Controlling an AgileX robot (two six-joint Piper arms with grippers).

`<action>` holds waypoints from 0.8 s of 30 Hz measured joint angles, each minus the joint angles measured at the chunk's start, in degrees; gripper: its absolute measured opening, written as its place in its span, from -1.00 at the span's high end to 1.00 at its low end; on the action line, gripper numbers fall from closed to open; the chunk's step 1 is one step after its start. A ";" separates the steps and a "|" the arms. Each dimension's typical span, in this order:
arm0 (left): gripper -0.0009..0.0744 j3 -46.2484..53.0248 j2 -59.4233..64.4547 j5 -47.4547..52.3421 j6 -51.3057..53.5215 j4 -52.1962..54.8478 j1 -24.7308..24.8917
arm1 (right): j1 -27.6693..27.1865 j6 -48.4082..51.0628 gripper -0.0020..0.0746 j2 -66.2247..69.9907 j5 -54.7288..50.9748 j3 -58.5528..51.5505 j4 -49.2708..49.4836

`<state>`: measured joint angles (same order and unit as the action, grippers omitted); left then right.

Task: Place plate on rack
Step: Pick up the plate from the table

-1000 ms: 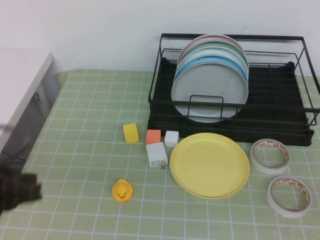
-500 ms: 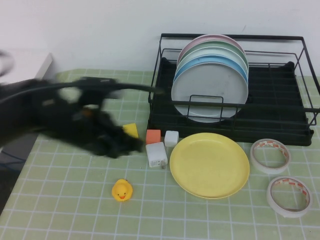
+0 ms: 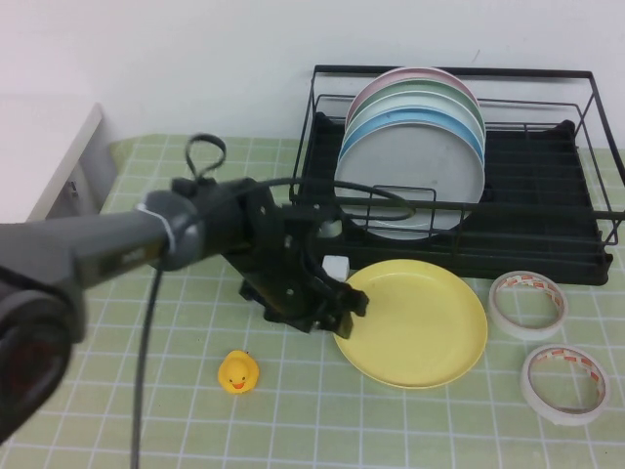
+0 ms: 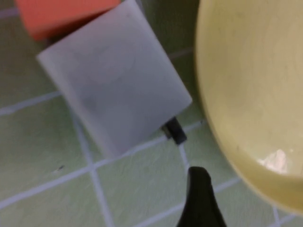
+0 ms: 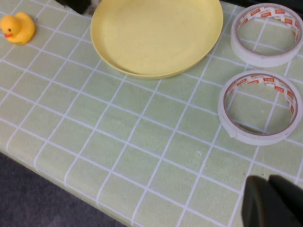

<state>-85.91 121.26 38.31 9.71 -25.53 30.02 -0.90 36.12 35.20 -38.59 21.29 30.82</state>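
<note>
Left to right on the green checked tablecloth [image 3: 146, 410]: a small glossy rubber duck [image 3: 238, 372] sits alone with bare cloth around it. The left gripper [image 3: 337, 311], on its black arm reaching in from the left edge, hangs low at the near-left rim of the plate [image 3: 415, 322]; its jaws look released, one dark fingertip [image 4: 201, 201] between the rim and a white plug adapter [image 4: 113, 78], an orange block [image 4: 61, 14] just beyond. The plate, round, matte yellow, shallow-rimmed, lies flat in front of the rack [image 3: 547, 249], a black wire frame already holding upright pastel plates [image 3: 410, 147]. Two tape rolls [image 3: 528, 304] lie right of the plate, apart. The right gripper [image 5: 272, 201], clenched, hovers near the table's front right edge.
</note>
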 joint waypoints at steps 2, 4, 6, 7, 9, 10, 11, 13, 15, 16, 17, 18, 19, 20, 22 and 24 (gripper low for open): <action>-0.12 -0.86 2.00 -0.71 -0.11 -2.42 0.12 | 0.00 0.00 0.92 0.00 0.00 0.00 0.00; -0.12 -1.21 3.79 -2.21 -0.11 -5.67 0.34 | 0.00 0.00 0.92 0.00 0.00 0.00 0.00; -0.12 -1.35 5.23 -3.45 -0.11 -8.12 0.44 | 0.00 0.00 0.92 0.00 0.00 0.00 0.00; -0.12 -1.44 5.80 -4.07 -0.11 -8.86 0.44 | 0.00 0.00 0.92 0.00 0.00 0.00 0.00; -0.11 -1.48 6.62 -5.05 -0.11 -9.56 0.44 | 0.00 0.00 0.92 0.00 0.00 0.00 0.00; -0.09 -1.58 6.80 -5.19 -0.25 -9.81 0.44 | 0.00 0.00 0.92 0.00 0.00 0.00 0.00; -0.07 -1.68 6.89 -5.31 -0.38 -9.93 0.44 | 0.00 0.00 0.92 0.00 0.00 0.00 0.00; 0.05 -1.71 7.13 -5.39 -0.91 -10.06 0.44 | 0.00 0.00 0.92 0.00 0.00 0.00 0.00; 0.24 -1.89 7.43 -5.53 -2.07 -10.06 0.44 | 0.00 0.00 0.92 0.00 0.00 0.00 0.00; 0.37 -1.99 7.56 -5.65 -2.53 -9.96 0.34 | 0.00 0.00 0.92 0.00 0.00 0.00 0.00; 0.49 -1.99 7.67 -5.64 -2.73 -9.96 0.22 | 0.00 0.00 0.92 0.00 0.00 0.00 0.00; 0.65 -1.99 7.96 -5.64 -2.87 -9.96 0.22 | 0.00 0.00 0.92 0.00 0.00 0.00 0.00; 0.76 -2.03 7.96 -5.64 -3.14 -9.96 0.22 | 0.00 0.00 0.92 0.00 0.00 0.00 0.00; 0.83 -2.03 8.06 -5.64 -3.50 -10.20 0.12 | 0.00 0.00 0.92 0.00 0.00 0.00 0.00; 0.91 -2.13 8.20 -5.17 -4.04 -10.60 0.02 | 0.00 0.00 0.92 0.00 0.00 0.00 0.00; 0.94 -2.13 8.20 -4.22 -4.41 -11.90 -0.16 | 0.00 -0.14 0.92 0.00 0.00 0.00 0.00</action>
<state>-88.05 129.45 34.08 5.30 -37.43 29.85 -0.90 35.98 35.20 -38.59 21.29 30.82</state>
